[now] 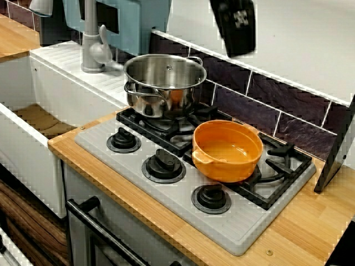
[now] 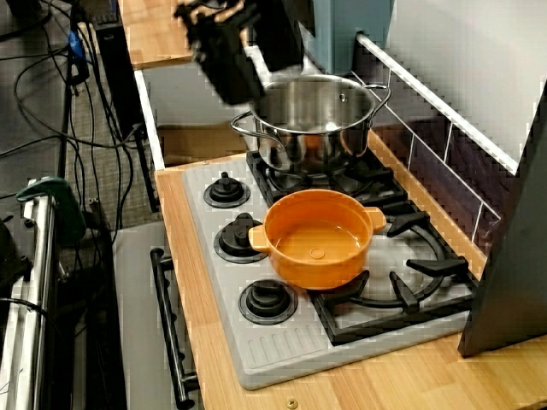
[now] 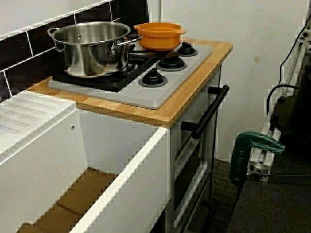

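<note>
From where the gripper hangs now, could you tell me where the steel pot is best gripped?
Take the steel pot by its loop handle on the knob side, coming down from above: it sticks out clear of the pot's wall, with open room for the gripper. The pot stands upright and lidless, so the thin rim would probably also serve.

Front view: high, close, faces the wall [image 1: 266,105] across the stove [image 1: 166,205].
End view: high, looks along the bench [image 2: 175,222] toward the sink [image 3: 121,170].
Sink view: low, farther, looks back.
Shared: stove.

Silver steel pot [image 1: 163,86]; orange pot [image 1: 227,152]; grey stove [image 1: 138,184]; black grates [image 1: 283,151].
</note>
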You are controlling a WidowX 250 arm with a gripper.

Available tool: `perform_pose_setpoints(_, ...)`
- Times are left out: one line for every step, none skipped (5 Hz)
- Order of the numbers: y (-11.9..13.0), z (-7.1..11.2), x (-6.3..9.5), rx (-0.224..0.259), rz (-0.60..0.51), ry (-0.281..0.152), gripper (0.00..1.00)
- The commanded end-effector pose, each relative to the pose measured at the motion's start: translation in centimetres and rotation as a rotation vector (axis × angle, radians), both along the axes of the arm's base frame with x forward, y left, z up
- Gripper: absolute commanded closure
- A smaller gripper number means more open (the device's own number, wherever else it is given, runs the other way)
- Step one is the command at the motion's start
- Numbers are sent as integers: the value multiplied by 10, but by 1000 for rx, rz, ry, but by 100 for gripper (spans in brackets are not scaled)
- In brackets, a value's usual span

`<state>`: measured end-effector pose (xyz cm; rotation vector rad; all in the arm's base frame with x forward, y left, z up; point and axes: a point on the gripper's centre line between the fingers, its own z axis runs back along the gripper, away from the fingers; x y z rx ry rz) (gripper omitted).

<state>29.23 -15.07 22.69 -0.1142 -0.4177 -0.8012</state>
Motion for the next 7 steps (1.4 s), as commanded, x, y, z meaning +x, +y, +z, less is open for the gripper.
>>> perform_pose_setpoints(6,7,-23,-156,-397,86,0)
perform_pose_setpoints(-2,-3,-26,-145,-487,93,0)
perform_pose_setpoints(-11,-13,-28,-43,-465,60,0)
perform_pose_setpoints(-11,-13,-28,-43,-465,60,0)
perform_pose_setpoints(-11,-13,-28,-43,-465,60,0)
perform_pose_setpoints(-17,-25,-30,-21,-471,76,0)
perform_pose_setpoints(-32,-36,-35,23,-488,89,0)
